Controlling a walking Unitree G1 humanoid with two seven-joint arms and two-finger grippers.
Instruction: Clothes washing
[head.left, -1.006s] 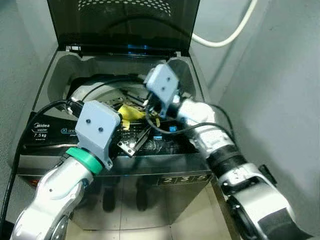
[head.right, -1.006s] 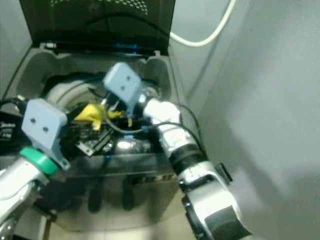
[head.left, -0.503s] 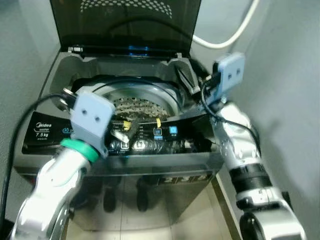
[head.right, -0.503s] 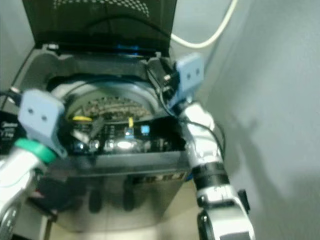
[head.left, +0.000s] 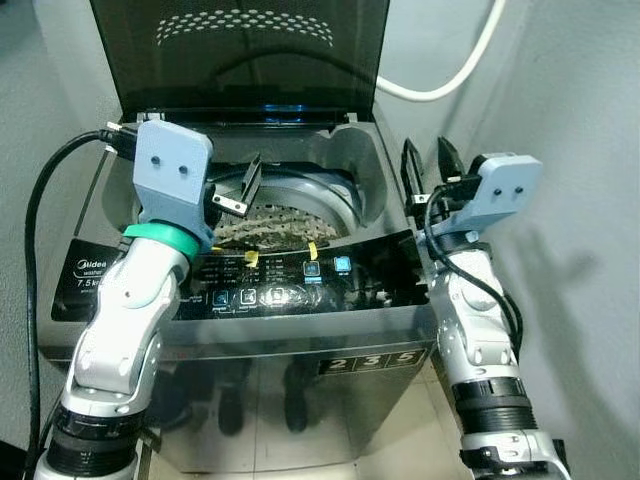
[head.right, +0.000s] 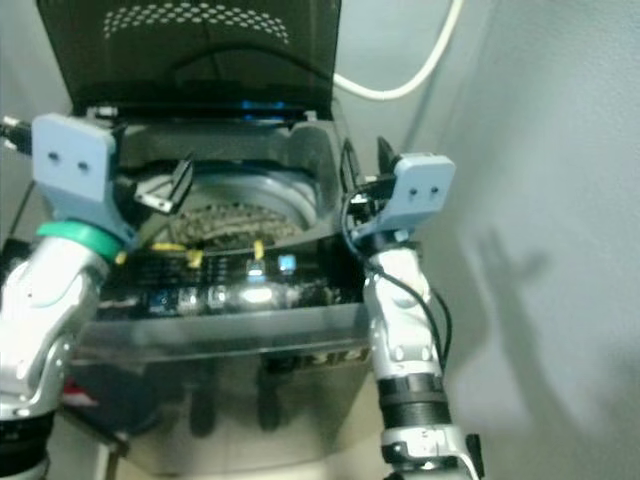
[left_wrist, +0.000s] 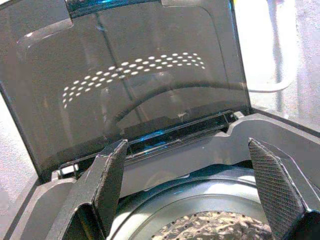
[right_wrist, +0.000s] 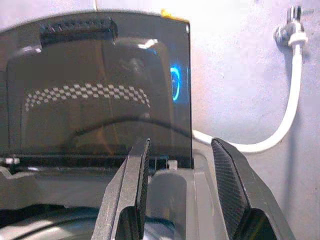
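Washing machine (head.left: 300, 330): stands before the robot by the grey wall; its dark lid (head.left: 240, 55) stands upright; clothes (head.left: 270, 222) lie inside the drum
Left end effector (head.left: 238, 190): fingers spread, holds nothing, above the drum
Right end effector (head.left: 428, 165): fingers spread, holds nothing, beside the machine's right edge
White hose (head.left: 450, 75): runs along the wall behind

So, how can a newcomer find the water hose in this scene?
Start at the washing machine with its dark lid standing open. Right of the lid, the white hose curves along the grey wall; it is the one pale, bent tube there.
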